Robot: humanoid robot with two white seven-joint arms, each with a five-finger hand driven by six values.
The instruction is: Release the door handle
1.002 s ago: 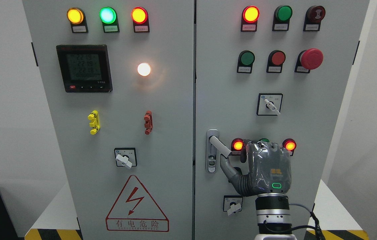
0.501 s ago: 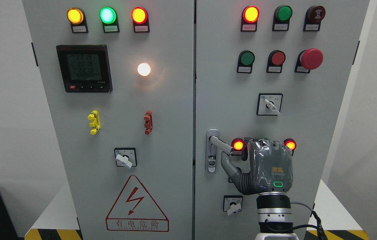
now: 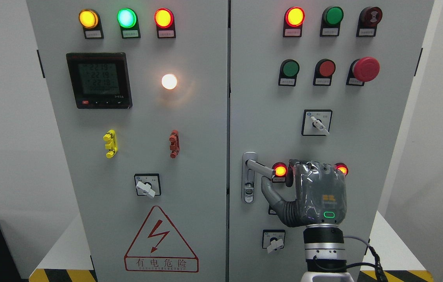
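Now, at lower centre of the frame, the handle lies to the left of my right hand, on the right-hand door of the cabinet. Its long axis runs almost level, from its pivot on the upright lock plate rightward, dipping slightly, and its free end stops just beside a lit red lamp. My thumb reaches up-left from the palm and its tip sits just under the lever's free end; I cannot tell whether it touches. My other fingers are bent away from me over the top of the palm, and I cannot see that they wrap anything, so I judge the hand loosely curled and holding nothing, or nearly so. Letting go, I reckon, means drawing right and back, away from the lever. The handle itself is a short, pale metal bar, plain and smooth. My left arm is out of view.
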